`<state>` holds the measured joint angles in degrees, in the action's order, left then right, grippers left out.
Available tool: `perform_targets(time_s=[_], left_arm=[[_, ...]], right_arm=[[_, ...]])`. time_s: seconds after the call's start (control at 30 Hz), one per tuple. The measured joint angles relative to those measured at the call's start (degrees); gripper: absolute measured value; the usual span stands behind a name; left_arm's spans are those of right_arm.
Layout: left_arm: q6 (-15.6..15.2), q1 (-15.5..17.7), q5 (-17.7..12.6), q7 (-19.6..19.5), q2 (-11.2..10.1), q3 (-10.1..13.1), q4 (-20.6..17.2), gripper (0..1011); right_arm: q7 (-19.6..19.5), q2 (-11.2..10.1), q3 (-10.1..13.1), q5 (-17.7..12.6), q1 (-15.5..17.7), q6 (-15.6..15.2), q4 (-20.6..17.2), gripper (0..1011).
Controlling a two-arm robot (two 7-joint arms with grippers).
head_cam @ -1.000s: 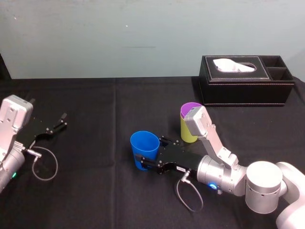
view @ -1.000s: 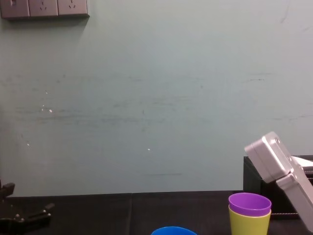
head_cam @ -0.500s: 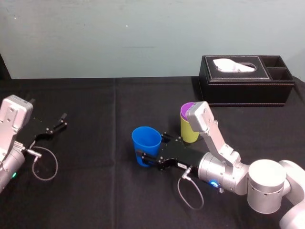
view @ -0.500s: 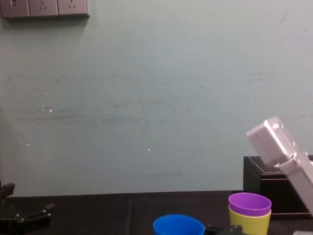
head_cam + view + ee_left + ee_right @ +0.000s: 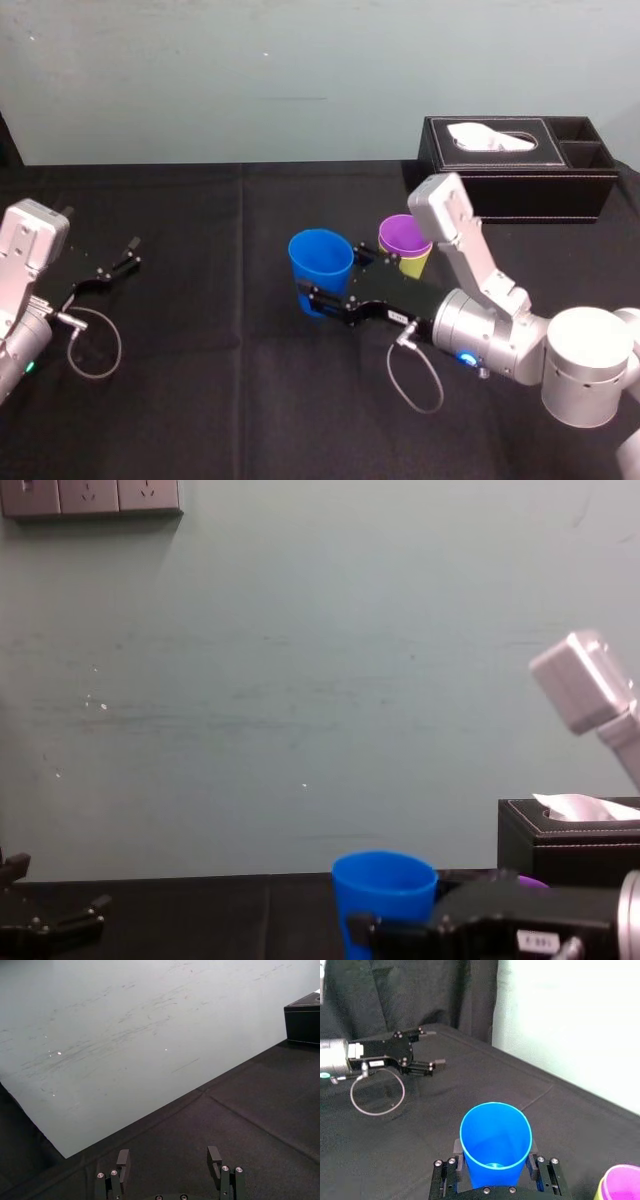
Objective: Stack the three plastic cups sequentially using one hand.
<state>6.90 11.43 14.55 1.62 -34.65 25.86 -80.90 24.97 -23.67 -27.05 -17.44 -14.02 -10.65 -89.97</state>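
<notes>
Blue cup (image 5: 320, 262) clamped in right gripper (image 5: 318, 296), rim just left of purple-in-yellow-green stack (image 5: 405, 240); left gripper (image 5: 169, 1160) idle, spread.

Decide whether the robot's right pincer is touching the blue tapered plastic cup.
Touching. The right wrist view shows the right pincer shut on the blue tapered plastic cup, a finger pressed against each side.

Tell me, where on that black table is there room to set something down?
Bare cloth lies between the left gripper and the blue cup, and along the wall left of the tissue box. It is crowded where the right gripper holds that cup beside the purple cup and yellow-green cup.
</notes>
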Motion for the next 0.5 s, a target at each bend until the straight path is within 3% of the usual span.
perform_targets(time_s=[0.5], left_arm=[[0.00,0.00,0.00,0.00,0.00,0.00,0.00,1010]], right_arm=[[-1.11,-3.30,3.79,-0.71,0.11,-1.98,-6.49,721]])
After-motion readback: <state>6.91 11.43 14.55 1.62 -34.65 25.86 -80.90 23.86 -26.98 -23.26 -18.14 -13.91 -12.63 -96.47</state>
